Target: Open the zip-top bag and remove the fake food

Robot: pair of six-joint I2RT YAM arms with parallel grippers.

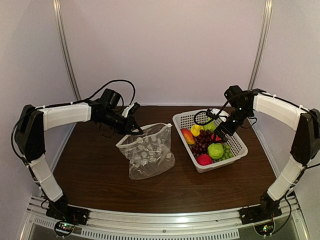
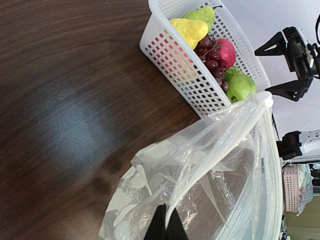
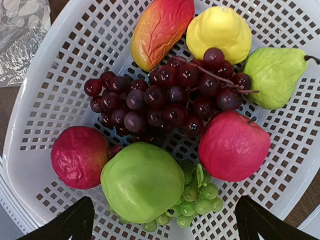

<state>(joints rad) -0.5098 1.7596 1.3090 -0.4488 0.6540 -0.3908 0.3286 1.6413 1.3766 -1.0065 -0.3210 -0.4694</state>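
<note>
Zip-top bag [image 1: 147, 152] sits just left of the white basket [image 1: 182, 118] with its mouth propped up, and as far as I can see through the plastic there's nothing in it. The left gripper [image 1: 134, 130], further left of the basket, is pinched closed on the bag's top edge and holds the opening up. All the fake food [image 1: 205, 145] is piled inside the basket: apples, pears, both grape bunches. The right gripper [image 1: 219, 132] hovers over the basket, fingers spread wide with nothing in them. I'd say the removal step is basically done. Next move is probably just releasing the bag and backing away without snagging the plastic. The table [image 1: 95, 170] under the basket is dark wood grain, with plain pale walls [image 1: 165, 50] behind it and a metal rail [image 1: 165, 217] on the near side.
</note>
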